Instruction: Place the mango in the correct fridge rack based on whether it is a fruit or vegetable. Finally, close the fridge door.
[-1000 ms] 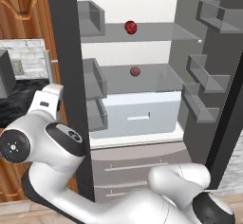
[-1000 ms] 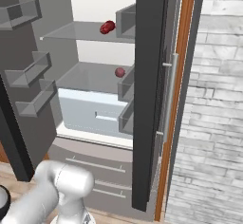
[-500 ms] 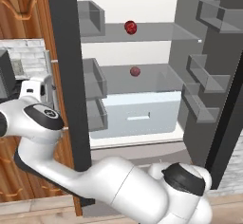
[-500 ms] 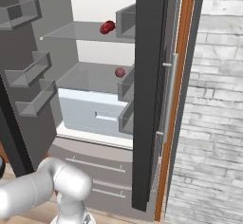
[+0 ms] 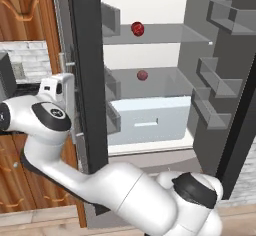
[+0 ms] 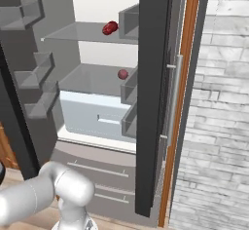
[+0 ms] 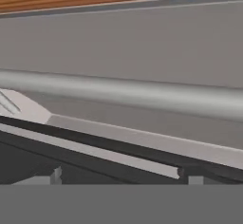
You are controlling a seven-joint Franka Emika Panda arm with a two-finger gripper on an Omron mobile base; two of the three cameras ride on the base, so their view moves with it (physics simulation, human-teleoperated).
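Observation:
The fridge [image 5: 150, 125] stands with both upper doors open. The mango [image 5: 142, 75] [image 6: 123, 74], small, round and red, lies on the lower glass shelf above the white drawer. My gripper [image 5: 66, 87] is outside the left door [image 5: 88, 80], close against its outer face beside the vertical silver handle [image 5: 63, 62]. Up close in the hand view, that handle [image 7: 123, 92] runs across as a grey bar. My gripper [image 7: 122, 178] holds nothing, and its tips sit far apart at the bottom edge.
A darker red, oblong item [image 5: 137, 28] [image 6: 110, 28] lies on the upper glass shelf. The right door [image 6: 153, 97] juts toward me with its shelf bins. Wooden cabinets [image 5: 30, 25] stand left of the fridge, a brick wall [image 6: 219, 126] to its right.
My arm has shifted a little, keeping the hand at the outer side of the left door by its handle. The mango has not moved.

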